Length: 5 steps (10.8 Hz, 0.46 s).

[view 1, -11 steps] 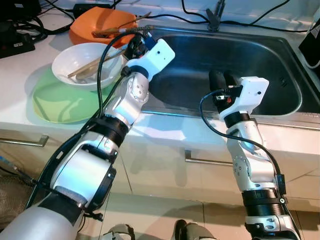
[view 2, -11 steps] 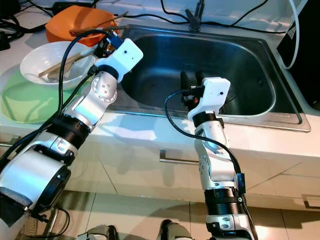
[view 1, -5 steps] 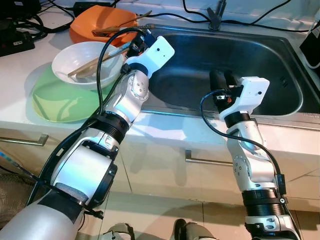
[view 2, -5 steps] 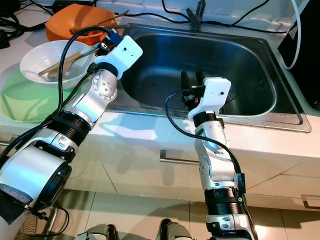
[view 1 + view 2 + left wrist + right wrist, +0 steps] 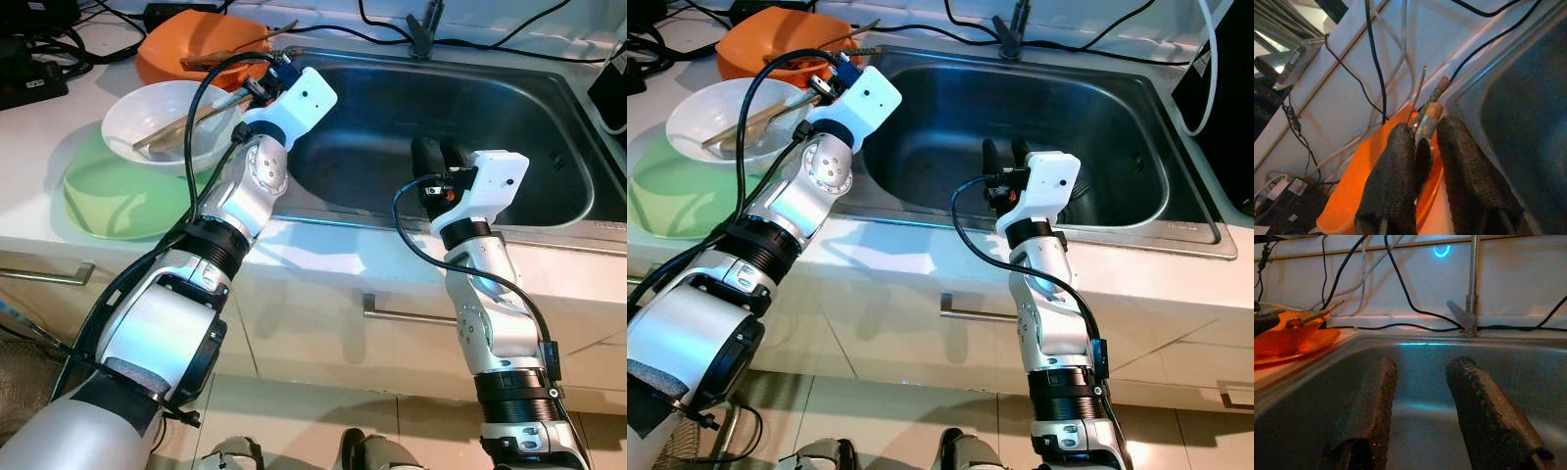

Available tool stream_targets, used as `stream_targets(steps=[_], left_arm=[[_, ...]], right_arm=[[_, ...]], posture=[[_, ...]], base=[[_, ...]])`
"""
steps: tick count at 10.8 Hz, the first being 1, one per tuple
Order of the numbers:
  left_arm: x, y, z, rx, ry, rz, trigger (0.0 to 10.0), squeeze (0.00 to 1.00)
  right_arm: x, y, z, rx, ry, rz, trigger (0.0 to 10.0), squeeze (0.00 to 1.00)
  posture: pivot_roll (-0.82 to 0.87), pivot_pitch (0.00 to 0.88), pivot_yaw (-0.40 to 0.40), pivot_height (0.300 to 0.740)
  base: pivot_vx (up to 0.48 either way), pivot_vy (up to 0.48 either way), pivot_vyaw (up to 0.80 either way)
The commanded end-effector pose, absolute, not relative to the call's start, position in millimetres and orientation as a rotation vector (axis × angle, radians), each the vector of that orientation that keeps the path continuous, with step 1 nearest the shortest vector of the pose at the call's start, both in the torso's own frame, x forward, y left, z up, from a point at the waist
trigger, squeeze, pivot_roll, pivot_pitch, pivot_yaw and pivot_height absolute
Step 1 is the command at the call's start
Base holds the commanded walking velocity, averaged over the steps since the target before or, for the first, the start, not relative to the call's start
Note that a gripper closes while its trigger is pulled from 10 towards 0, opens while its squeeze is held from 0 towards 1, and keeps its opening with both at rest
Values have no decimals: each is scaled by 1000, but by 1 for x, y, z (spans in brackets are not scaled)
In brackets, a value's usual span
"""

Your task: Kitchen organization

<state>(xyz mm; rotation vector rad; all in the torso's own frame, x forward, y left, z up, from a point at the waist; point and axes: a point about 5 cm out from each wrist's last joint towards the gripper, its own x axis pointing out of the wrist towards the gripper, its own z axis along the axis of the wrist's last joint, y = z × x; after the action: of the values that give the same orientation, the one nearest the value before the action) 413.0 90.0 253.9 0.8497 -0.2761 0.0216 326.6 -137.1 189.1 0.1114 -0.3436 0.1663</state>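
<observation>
L gripper moves up to orange plate by sink corner, fingers near shut | R gripper fingers open over sink | next: grab sticks

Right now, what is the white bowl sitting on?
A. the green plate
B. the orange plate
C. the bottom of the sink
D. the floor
A: the white bowl rests on the green plate on the counter, left of the sink.
</observation>
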Motion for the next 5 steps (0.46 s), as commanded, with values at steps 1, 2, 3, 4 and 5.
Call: stream_targets(steps=[1, 2, 3, 4, 5], left_arm=[[414, 89, 264, 849, -302, 47, 5294, 0], [414, 90, 264, 855, -297, 52, 10000, 0], [414, 92, 262, 863, -280, 59, 10000, 0], [414, 93, 261, 865, -275, 64, 10000, 0], [414, 93, 261, 864, -275, 66, 7490, 0]], right_arm=[[327, -141, 189, 118, -334, 156, 10000, 0], [327, -141, 189, 121, -332, 155, 10000, 0], [327, -141, 189, 124, -330, 155, 10000, 0], [327, -141, 189, 124, -330, 154, 10000, 0], [328, -141, 189, 124, -330, 154, 10000, 0]], posture=[[42, 154, -45, 740], [42, 154, -45, 740], [44, 156, -46, 740], [44, 156, -47, 740], [43, 155, -48, 740]], base=[[0, 0, 0], [0, 0, 0], [0, 0, 0], [0, 0, 0], [0, 0, 0]])
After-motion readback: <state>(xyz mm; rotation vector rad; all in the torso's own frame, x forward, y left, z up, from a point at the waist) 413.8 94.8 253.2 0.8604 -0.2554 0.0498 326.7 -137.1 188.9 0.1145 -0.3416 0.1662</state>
